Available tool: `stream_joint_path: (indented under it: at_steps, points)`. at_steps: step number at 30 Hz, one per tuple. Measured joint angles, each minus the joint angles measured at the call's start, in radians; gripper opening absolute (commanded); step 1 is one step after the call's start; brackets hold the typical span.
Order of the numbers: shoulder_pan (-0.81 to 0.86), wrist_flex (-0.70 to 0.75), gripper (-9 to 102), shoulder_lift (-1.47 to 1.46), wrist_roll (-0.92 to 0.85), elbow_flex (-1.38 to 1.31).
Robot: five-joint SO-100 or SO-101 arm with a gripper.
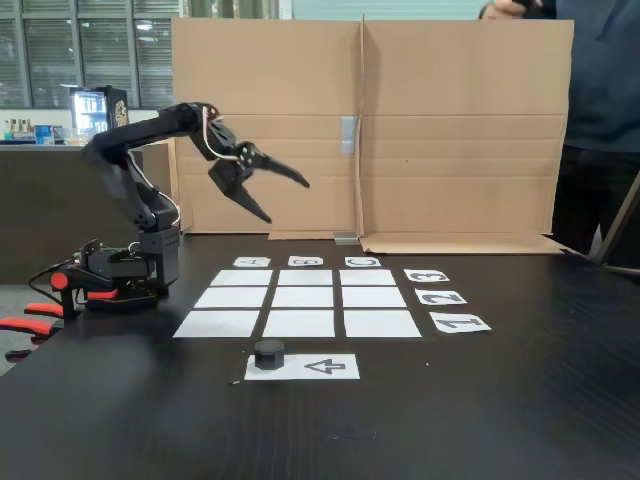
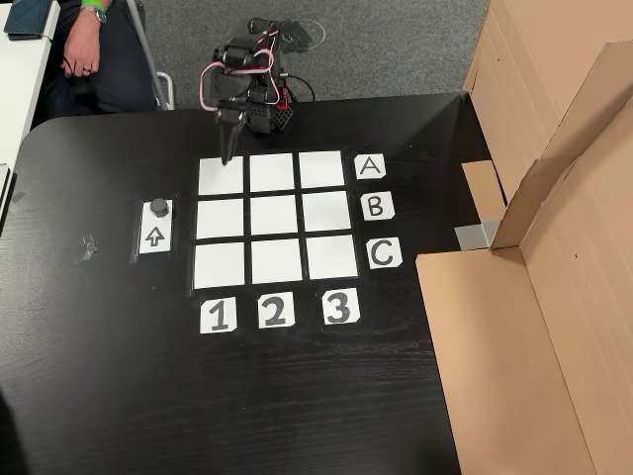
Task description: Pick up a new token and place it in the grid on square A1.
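Observation:
The token (image 1: 269, 350) (image 2: 158, 207), a small black puck, sits on one end of a white paper strip printed with an arrow (image 1: 325, 367) (image 2: 155, 237). The grid (image 1: 300, 297) (image 2: 275, 219) is nine white squares with labels A, B, C and 1, 2, 3. Square A1 (image 1: 217, 323) (image 2: 221, 176) is blank, the near-left corner in the fixed view. My gripper (image 1: 287, 200) (image 2: 229, 139) hangs open and empty in the air, well above the table. In the other view its tip points at the edge of A1.
A tall cardboard wall (image 1: 450, 130) (image 2: 554, 297) stands behind the grid. A person (image 1: 600, 120) (image 2: 84, 59) stands at the table's edge. Orange-handled clamps (image 1: 30, 325) hold the arm's base (image 1: 130, 265) at the left in the fixed view.

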Motion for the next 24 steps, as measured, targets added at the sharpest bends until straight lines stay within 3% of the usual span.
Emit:
stream_joint_path:
  at_steps: [24]
  points:
    - [0.339, -0.029, 41, -0.568, -0.067, -0.29]
